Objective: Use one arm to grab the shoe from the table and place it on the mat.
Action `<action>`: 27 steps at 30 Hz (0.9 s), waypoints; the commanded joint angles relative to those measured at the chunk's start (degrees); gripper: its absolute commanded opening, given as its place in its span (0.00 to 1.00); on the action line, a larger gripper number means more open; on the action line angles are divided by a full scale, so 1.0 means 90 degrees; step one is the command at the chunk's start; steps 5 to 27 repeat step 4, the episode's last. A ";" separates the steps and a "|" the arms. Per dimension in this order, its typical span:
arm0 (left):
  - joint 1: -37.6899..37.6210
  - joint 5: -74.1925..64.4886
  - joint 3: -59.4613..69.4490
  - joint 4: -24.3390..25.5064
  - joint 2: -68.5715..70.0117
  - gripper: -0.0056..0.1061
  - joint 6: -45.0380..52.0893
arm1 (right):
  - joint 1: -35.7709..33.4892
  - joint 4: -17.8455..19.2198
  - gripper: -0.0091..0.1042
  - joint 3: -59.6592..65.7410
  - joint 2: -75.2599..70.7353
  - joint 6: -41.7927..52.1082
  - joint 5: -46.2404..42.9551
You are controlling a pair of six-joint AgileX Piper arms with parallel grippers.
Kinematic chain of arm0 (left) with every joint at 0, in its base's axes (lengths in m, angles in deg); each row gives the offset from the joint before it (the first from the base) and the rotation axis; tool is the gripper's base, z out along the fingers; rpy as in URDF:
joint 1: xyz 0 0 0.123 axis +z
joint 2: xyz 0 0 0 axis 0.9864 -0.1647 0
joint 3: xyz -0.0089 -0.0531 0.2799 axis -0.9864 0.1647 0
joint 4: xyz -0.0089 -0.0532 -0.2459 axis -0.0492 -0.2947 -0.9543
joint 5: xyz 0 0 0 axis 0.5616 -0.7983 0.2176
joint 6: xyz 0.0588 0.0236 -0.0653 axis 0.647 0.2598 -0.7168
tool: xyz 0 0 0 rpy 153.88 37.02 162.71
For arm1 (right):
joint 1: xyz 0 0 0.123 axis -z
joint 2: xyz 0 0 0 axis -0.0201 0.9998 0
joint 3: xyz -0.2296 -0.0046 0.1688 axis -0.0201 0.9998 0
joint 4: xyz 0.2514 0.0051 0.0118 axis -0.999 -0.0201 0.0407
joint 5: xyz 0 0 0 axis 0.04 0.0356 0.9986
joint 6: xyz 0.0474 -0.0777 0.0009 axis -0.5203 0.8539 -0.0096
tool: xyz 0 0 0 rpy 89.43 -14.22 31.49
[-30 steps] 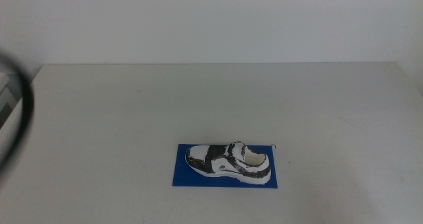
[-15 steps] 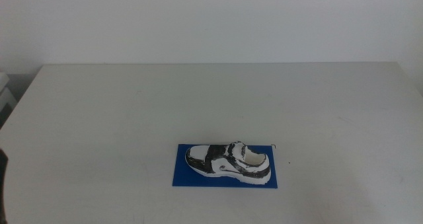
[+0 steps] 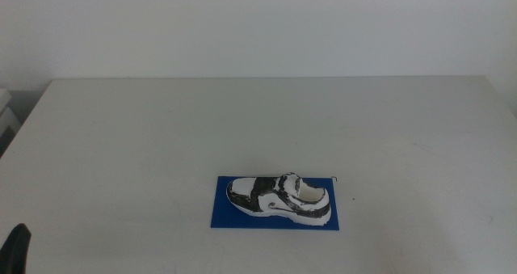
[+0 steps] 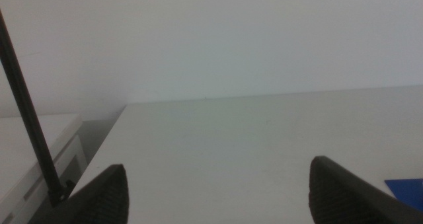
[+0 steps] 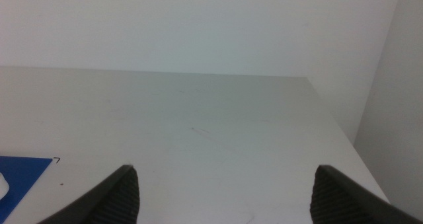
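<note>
Middle view: the shoe (image 3: 279,199) is seen resting upright on the mat (image 3: 222,215), fully within its blue edges, near the front of the table (image 3: 161,137). The placement is judged done; nothing further appears to be left except keeping the arms withdrawn. Only a dark sliver of the arm (image 3: 16,248) is shown at the bottom left corner, well apart from the shoe. A plain white wall is seen behind the pale grey tabletop.

Left wrist view: the left gripper (image 4: 221,187) is held with its jaws wide apart and nothing between them. A corner of the mat is glimpsed beside one jaw, and a white cabinet (image 4: 33,151) is seen off the table's edge.

Right wrist view: the right gripper (image 5: 225,187) is likewise spread and empty, above bare tabletop, with the mat's blue corner to one side.
</note>
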 commanded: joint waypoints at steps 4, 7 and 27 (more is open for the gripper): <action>0.0003 0.0437 0.0020 -0.0091 0.0175 0.89 -0.0081 | 0.0028 0.0054 0.67 -0.0061 -0.0135 0.0080 -0.0505; 0.0003 0.0437 0.0020 -0.0091 0.0175 0.89 -0.0081 | 0.0028 0.0054 0.67 -0.0061 -0.0135 0.0080 -0.0505; 0.0003 0.0437 0.0020 -0.0091 0.0175 0.89 -0.0081 | 0.0028 0.0054 0.67 -0.0061 -0.0135 0.0080 -0.0505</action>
